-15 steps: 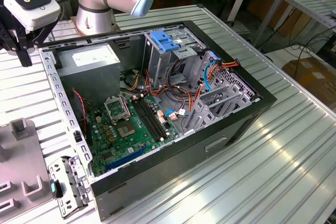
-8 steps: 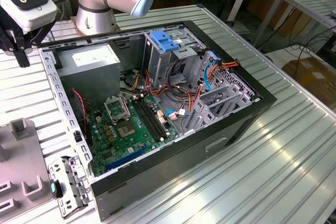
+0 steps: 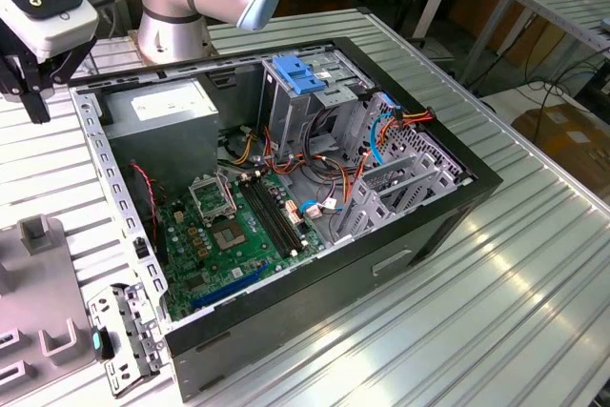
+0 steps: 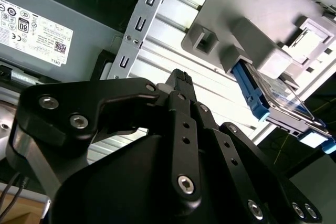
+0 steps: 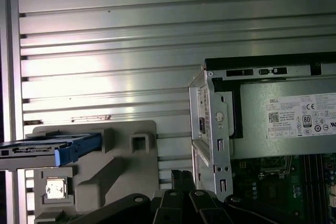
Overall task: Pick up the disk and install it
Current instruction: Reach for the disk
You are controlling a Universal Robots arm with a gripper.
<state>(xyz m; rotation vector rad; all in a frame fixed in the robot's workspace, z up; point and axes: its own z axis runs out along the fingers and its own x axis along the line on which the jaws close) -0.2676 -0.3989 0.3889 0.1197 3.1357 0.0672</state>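
Exterior view: the gripper [image 3: 27, 91] hangs over the ribbed metal table [image 3: 534, 312], out at 10 o'clock from the open computer case [image 3: 462, 183] and clear of its rim. Released or clenched? Clenched, but nothing shows in its grasp. Inside the case, the grey power supply [image 3: 167, 107] sits at 11 o'clock, the green motherboard [image 3: 238, 235] at 7 o'clock, and 1 light-blue bracket [image 3: 297, 73] tops the drive cage at 12 o'clock. A grey fixture [image 3: 43, 331] lies on the table at 8 o'clock from the case.

The disk [image 4: 273, 98] shows in the second wrist view, propped at a tilt in that fixture, with 1 blue side rail facing the camera and its far end sticking out past the fixture's edge. It is well apart from the gripper, and outside the case. The first wrist view catches it edge-on, with the fixture between it and the case wall.
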